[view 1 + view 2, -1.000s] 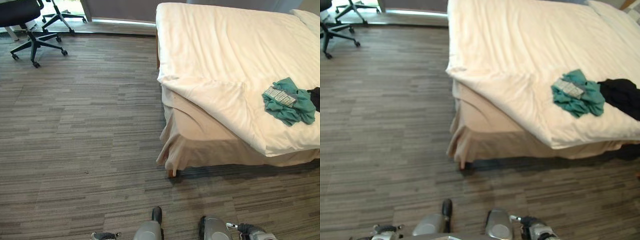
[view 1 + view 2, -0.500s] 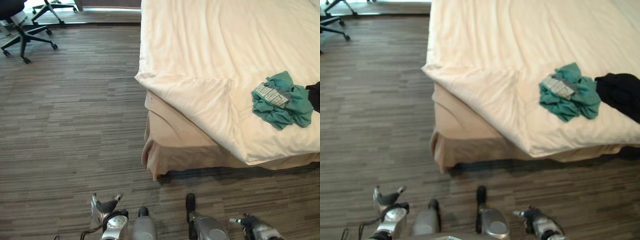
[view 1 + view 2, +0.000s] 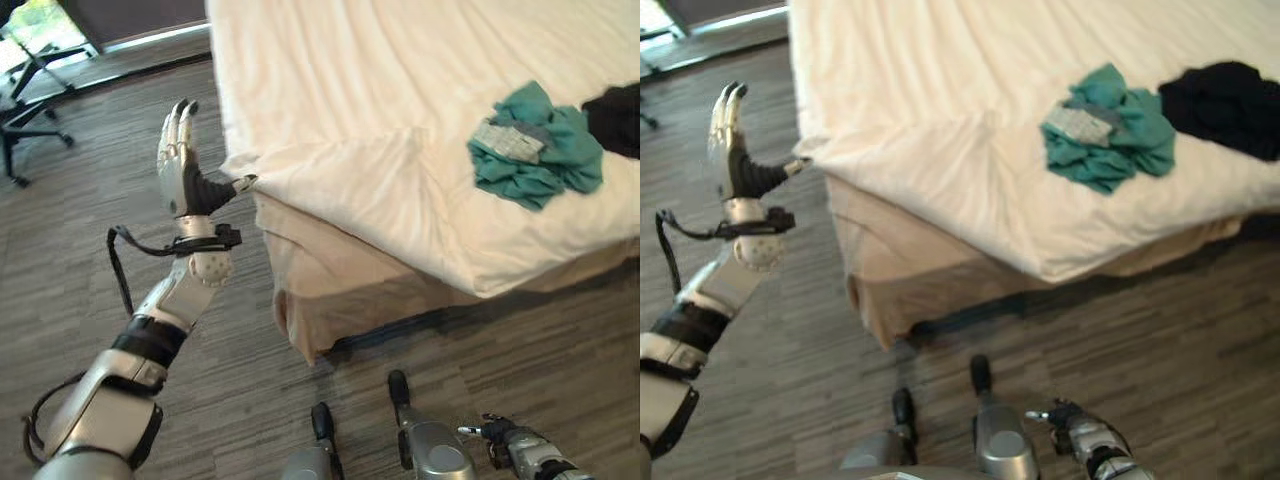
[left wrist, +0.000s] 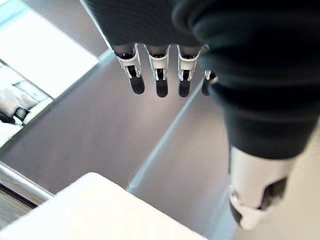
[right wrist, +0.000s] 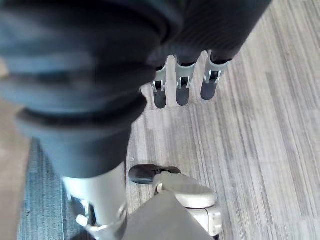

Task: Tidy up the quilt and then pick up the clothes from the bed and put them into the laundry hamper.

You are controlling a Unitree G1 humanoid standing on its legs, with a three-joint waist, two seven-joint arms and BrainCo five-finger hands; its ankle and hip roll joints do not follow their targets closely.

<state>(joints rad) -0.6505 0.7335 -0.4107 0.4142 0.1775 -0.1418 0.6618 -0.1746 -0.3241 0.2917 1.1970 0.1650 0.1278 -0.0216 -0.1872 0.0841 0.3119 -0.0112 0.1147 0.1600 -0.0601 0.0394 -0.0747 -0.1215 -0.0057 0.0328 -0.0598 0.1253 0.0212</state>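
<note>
A cream quilt (image 3: 400,90) covers the bed, its near left corner (image 3: 290,165) folded back over a tan bed skirt (image 3: 340,280). A crumpled teal garment (image 3: 535,145) lies on the quilt near the front edge, with a black garment (image 3: 1225,95) to its right. My left hand (image 3: 180,165) is raised beside the bed's left corner, fingers straight and thumb reaching toward the folded quilt corner, holding nothing. My right hand (image 3: 1080,435) hangs low over the floor, fingers straight in the right wrist view (image 5: 182,85).
Striped grey-brown flooring (image 3: 80,270) stretches left of and in front of the bed. An office chair base (image 3: 30,120) stands at the far left near a bright window.
My left arm has risen from the floor level up beside the bed's left corner. The camera has shifted, so the bed now sits higher and more tilted in view.
</note>
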